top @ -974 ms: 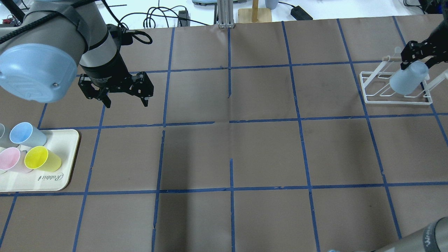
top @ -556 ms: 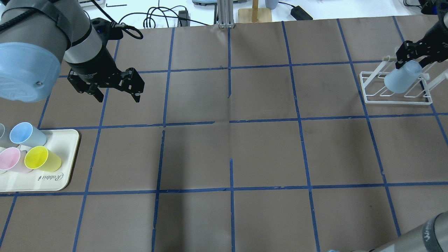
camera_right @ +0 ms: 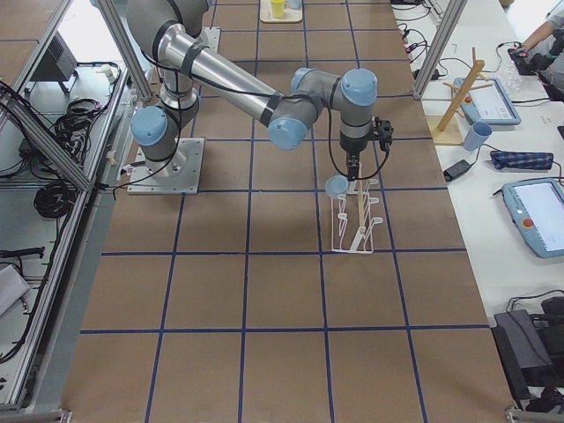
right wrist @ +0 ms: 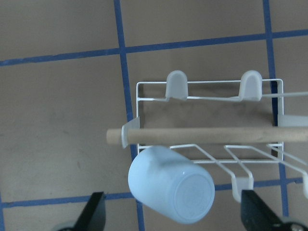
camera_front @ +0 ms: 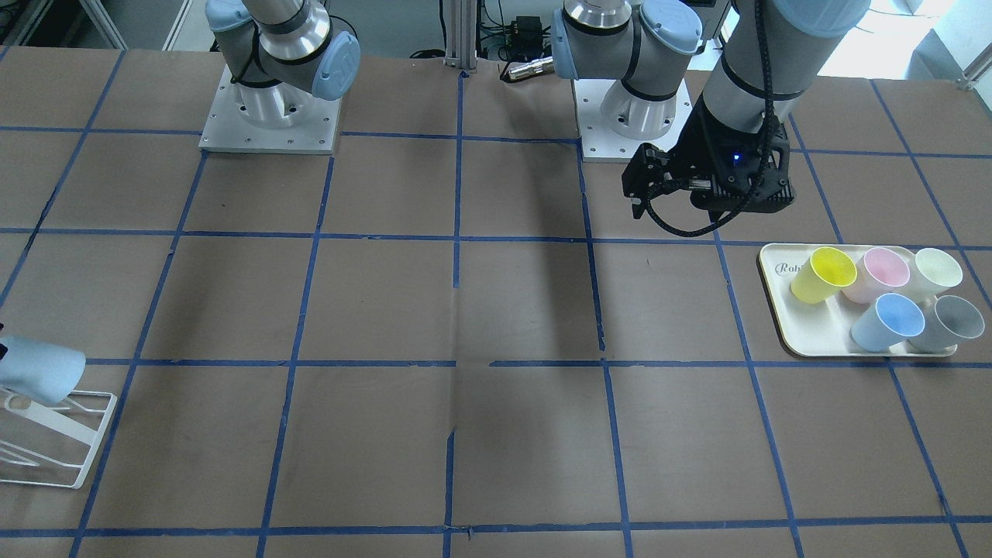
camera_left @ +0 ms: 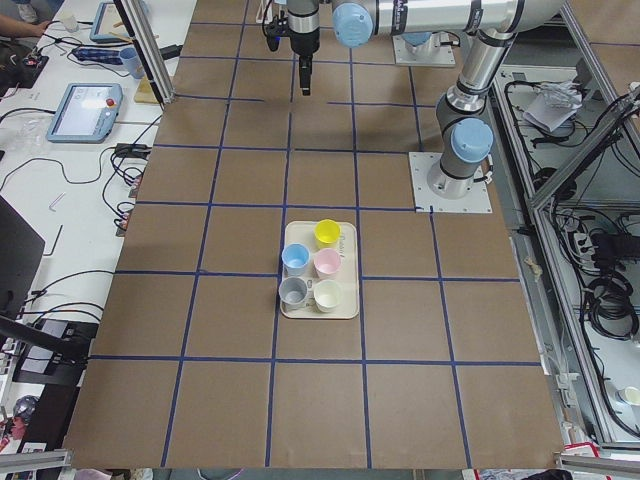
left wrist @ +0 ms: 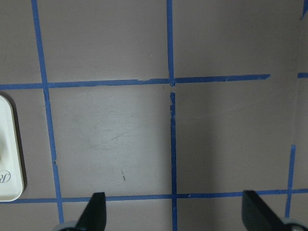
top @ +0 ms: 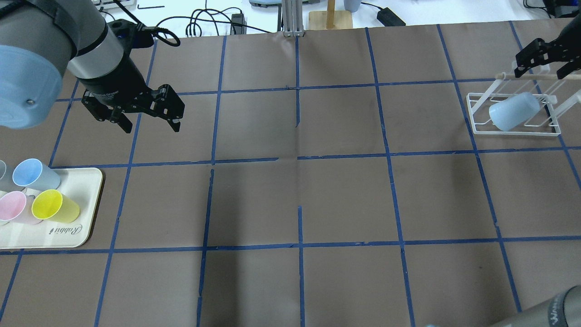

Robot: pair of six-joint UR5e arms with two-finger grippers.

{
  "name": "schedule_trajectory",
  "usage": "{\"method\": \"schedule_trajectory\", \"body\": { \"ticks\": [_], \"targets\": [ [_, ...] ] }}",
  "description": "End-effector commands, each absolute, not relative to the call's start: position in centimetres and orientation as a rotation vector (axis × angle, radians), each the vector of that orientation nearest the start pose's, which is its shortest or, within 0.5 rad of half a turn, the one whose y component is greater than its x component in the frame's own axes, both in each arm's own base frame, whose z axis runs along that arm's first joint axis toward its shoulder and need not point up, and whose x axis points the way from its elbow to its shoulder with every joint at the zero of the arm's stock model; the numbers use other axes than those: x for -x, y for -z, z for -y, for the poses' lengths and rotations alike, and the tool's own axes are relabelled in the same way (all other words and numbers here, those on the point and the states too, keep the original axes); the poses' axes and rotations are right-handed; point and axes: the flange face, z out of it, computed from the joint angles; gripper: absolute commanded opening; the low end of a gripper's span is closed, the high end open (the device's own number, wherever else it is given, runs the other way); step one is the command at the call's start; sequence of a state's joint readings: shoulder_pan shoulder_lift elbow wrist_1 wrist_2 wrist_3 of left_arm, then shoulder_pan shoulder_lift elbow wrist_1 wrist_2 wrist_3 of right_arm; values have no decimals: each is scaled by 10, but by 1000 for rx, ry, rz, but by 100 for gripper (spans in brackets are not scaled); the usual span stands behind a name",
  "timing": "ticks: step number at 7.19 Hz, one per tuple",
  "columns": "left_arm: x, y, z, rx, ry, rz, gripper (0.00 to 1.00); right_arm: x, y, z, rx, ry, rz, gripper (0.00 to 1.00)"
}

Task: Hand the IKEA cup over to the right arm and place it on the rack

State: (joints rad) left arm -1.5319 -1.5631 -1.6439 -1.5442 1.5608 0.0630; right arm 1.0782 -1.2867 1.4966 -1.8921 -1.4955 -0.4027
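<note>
The brown paper-covered surface with blue tape lines (top: 299, 200) runs as one wide open stretch between its two ends. At the robot's left end sits a cream rectangular tray (top: 86, 227) with plastic cups (top: 55, 205) standing mouth up, close together, leaving only narrow gaps between them. The left arm's black fingers (top: 125, 123) hang spread over bare surface beyond the tray. At the far right, a white wire rack (top: 517, 132) carries a light blue plastic cup (top: 513, 112) tilted on its rods. A pale wooden rod (top: 531, 77) crosses above it, under the right arm's black fingers (top: 526, 55), also spread.
</note>
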Motion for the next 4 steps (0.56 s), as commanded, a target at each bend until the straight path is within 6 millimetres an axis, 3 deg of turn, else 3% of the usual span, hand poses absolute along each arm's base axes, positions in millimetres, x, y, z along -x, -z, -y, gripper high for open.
{"method": "schedule_trajectory", "body": {
  "ticks": [1, 3, 4],
  "targets": [
    [118, -466, 488, -43, -37, -3161, 100, 148, -479, 581, -140, 105, -3087, 100],
    [118, -467, 488, -43, -32, -3161, 100, 118, -523, 541, -140, 23, -3069, 100],
    [116, -467, 488, -46, -33, -3148, 100, 98, -523, 532, -153, -41, -3063, 100]
  ]
}}
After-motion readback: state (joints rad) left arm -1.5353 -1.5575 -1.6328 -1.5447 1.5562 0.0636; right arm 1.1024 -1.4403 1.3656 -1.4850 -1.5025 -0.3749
